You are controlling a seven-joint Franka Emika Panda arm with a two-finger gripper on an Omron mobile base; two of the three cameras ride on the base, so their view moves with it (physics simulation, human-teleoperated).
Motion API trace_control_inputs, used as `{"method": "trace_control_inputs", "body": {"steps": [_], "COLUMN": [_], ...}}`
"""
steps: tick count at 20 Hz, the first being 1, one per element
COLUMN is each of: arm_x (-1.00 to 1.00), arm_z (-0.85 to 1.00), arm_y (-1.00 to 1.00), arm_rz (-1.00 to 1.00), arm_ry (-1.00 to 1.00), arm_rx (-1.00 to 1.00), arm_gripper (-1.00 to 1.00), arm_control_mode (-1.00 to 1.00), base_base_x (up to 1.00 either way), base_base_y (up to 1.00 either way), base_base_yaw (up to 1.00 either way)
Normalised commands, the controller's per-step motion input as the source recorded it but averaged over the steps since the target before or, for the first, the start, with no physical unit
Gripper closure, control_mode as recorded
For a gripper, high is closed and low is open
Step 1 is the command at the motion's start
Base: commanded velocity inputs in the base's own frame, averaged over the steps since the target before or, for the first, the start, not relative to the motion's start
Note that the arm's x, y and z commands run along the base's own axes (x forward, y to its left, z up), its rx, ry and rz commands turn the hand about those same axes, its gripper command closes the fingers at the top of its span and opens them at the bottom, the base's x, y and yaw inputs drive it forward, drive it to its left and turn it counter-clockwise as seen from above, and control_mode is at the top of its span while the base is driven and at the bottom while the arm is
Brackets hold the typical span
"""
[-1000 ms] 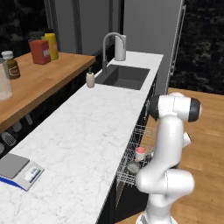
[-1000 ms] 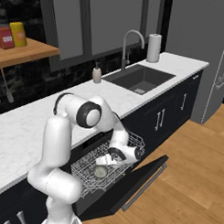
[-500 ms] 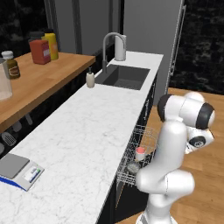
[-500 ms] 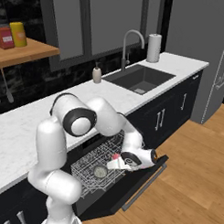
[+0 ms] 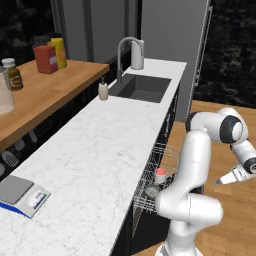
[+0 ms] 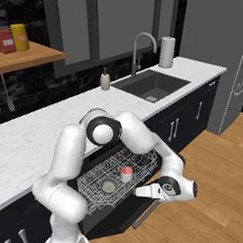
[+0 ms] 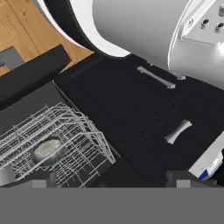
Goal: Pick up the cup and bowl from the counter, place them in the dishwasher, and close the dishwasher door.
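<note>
Now cup (image 6: 126,173) and bowl (image 6: 109,185) both sit in the white wire rack (image 6: 116,175), pulled out of the dishwasher (image 6: 97,219) under the worktop (image 5: 95,165); cup upright, bowl flat beside it, near but apart. So what's left, by my read, is the dishwasher door (image 6: 152,211), dropped open below the rack, with a pale bar handle (image 6: 146,217) along its outer edge.

Hand (image 6: 142,192) hangs low, off the rack's front corner above the door edge, fingers spread wide, holding nothing. From the hand view the bowl (image 7: 47,148) lies in the rack, dark panels behind.

Handling guess: door is a stiff flat hinged panel, probably heavier than the dishes, smooth and slippery on its face, not fragile. No need to pinch it; best bet is hooking under the outer edge or the handle and pushing up along the hinge arc. The rack likely needs sliding in first or the door will foul it. The cup could tip if the rack gets jolted.
</note>
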Motion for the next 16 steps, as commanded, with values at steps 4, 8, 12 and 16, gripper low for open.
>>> {"method": "trace_control_inputs", "body": {"steps": [4, 8, 12, 16], "arm_x": [-0.06, 0.01, 0.14, 0.36], "arm_z": [-0.44, -0.80, -0.99, -0.97], "arm_y": [-1.00, -0.72, -0.17, 0.00], "arm_rz": [0.04, 0.08, 0.02, 0.00], "arm_ry": [0.12, 0.07, 0.02, 0.00], "arm_rx": [0.37, 0.35, 0.27, 0.19], "arm_gripper": [-1.00, -1.00, -1.00, -1.00], "arm_control_mode": [-1.00, -1.00, -1.00, -1.00], "base_base_x": [0.00, 0.00, 0.00, 0.00], "base_base_y": [0.00, 0.00, 0.00, 0.00], "base_base_yaw": [0.00, 0.00, 0.00, 0.00]}}
